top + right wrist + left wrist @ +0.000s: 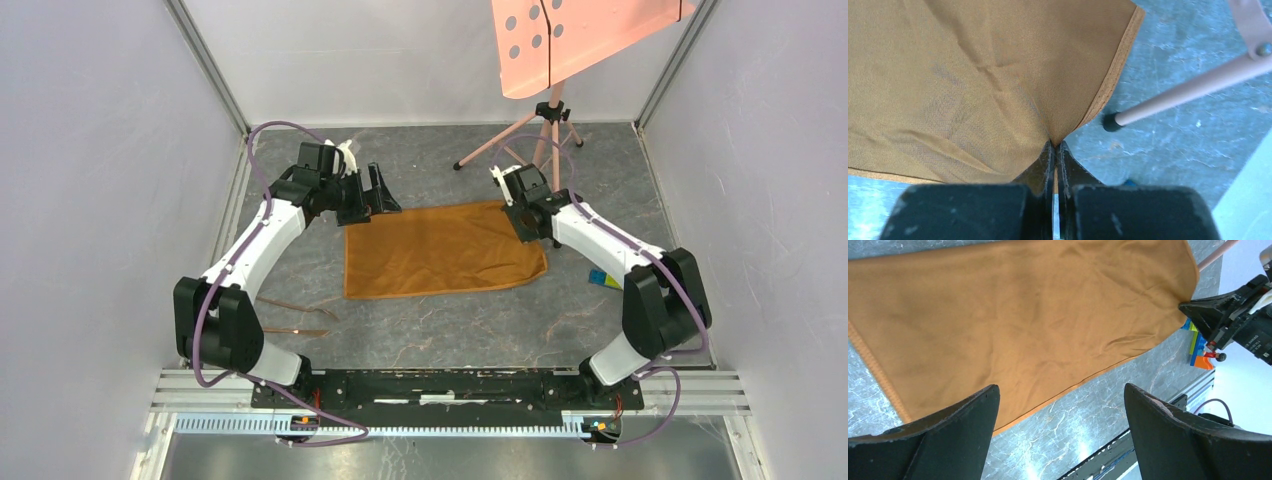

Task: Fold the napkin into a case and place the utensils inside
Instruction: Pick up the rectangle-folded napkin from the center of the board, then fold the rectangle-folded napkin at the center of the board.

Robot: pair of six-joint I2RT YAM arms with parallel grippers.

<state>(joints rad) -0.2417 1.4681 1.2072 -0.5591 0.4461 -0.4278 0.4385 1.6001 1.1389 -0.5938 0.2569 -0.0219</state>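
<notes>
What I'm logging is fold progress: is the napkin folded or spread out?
Spread: the napkin lies broad and flat, not a narrow case; the right gripper pinches its edge.

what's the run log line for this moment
napkin: spread flat | left gripper: open, by napkin edge | right gripper: shut on napkin's right edge | utensils: on table, left of napkin

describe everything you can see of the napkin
The napkin is a plain orange-brown cloth, soft-looking with a slight sheen and a stitched hem along its edges. It lies spread out, roughly rectangular and lightly wrinkled, on the grey marbled table between the two arms. The right hand is shut on its edge near the far right corner, puckering the fabric there. The left hand is open above its far left part, not gripping it.
</notes>
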